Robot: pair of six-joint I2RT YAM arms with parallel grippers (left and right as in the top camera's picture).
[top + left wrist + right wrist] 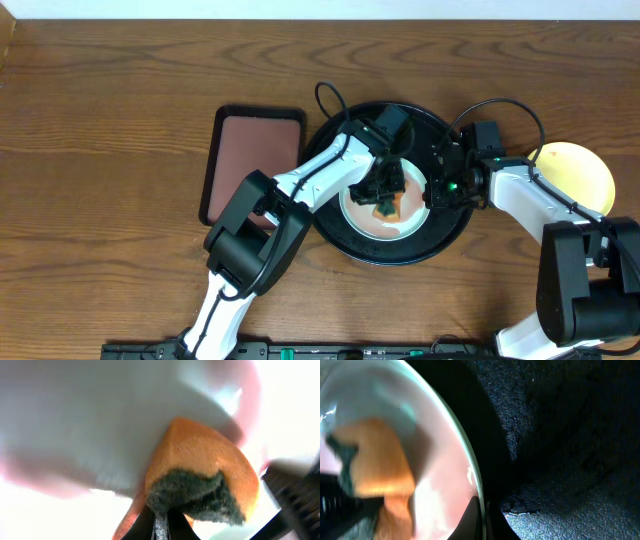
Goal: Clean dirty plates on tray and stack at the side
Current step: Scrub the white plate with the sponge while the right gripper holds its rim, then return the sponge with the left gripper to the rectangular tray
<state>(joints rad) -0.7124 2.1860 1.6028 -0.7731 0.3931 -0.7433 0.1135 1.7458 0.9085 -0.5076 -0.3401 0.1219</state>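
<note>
left hand (161,525) bottom centre of left wrist view, clamped on sponge (200,467): orange face up, dark green scrub side toward the fingers

sponge sits on the plate (365,218), which fills the rest of that view, pale with a pinkish film

right hand (481,517) bottom centre of right wrist view, fingers together, pinching the plate rim; sponge blurred at left there

overhead: plate lies in the lower middle of the tray (400,252), frame centre; left hand over it from above, right hand at its right edge

yellow plate (580,175) on the desk (120,120), right side of frame, off the tray, partly under the right arm

rectangular red-brown tray (255,150) just left of the round tray
</note>
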